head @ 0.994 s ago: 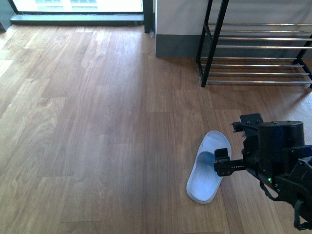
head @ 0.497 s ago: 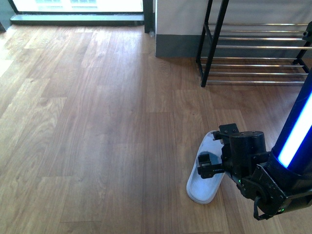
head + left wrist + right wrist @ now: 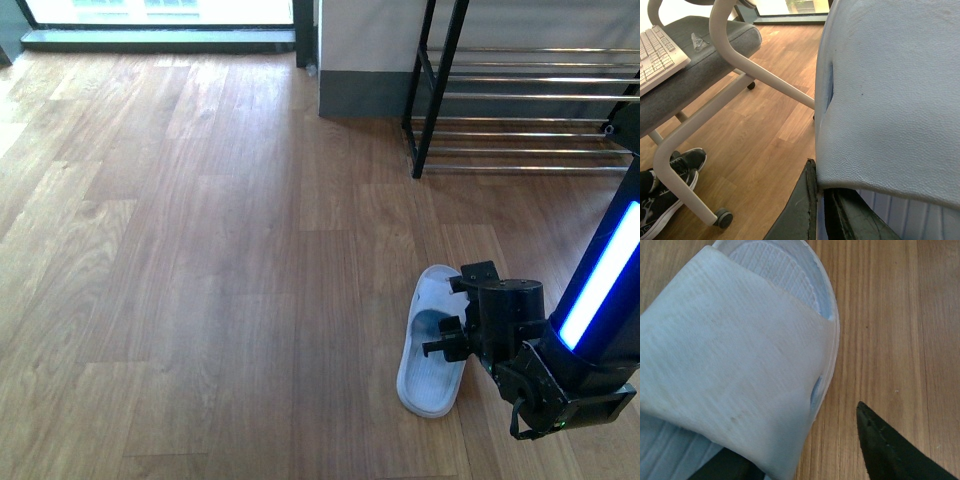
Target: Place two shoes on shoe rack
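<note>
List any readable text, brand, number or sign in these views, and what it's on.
No text can be read in any view.
Keyboard: the key legends are too blurred to read.
Floor slide: no logo or print shows.
Held slide: plain pebbled strap, no mark.
Black sneakers: white pattern, no legible letters.
Shoe rack: no label visible.

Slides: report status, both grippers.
Left gripper shut on pale blue slide. Right gripper open, fingers straddling strap of floor slide. Nothing on floor between it and shoe rack.
</note>
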`<state>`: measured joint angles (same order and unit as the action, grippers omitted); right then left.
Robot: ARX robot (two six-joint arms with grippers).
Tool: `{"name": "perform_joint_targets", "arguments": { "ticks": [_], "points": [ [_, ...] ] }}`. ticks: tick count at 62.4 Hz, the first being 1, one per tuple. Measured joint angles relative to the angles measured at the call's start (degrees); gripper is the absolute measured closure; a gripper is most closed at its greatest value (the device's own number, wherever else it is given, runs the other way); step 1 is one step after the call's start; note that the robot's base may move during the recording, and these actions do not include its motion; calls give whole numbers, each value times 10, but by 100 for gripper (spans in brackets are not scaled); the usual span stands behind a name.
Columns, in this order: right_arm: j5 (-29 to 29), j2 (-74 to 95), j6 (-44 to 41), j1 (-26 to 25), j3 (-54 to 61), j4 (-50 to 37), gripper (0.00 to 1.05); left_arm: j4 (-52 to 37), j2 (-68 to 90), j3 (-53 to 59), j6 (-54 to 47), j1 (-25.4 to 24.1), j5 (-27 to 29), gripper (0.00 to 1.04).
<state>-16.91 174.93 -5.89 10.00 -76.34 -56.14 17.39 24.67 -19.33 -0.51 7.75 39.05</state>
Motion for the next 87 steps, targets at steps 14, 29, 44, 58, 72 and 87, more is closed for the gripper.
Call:
{"name": "perform_joint_targets", "arguments": {
  "ticks": [14, 29, 44, 58, 72, 87],
  "points": [
    [-4, 10, 2, 4, -15, 0, 93, 0, 0, 0, 0, 0, 0, 103],
    [3, -12, 1, -9, 28, -24, 103, 0, 0, 0, 0, 0, 0, 103],
    [62, -191, -95, -77, 198, -87, 103, 0, 0, 0, 0, 0, 0, 103],
    [143, -471, -163, -138, 386, -33, 103, 0, 0, 0, 0, 0, 0, 103],
    [217, -838, -177, -158, 544, 131, 103, 0, 0, 0, 0, 0, 0, 103],
    [258, -1245, -177, -160, 604, 353, 103, 0, 0, 0, 0, 0, 0, 103]
  ]
}}
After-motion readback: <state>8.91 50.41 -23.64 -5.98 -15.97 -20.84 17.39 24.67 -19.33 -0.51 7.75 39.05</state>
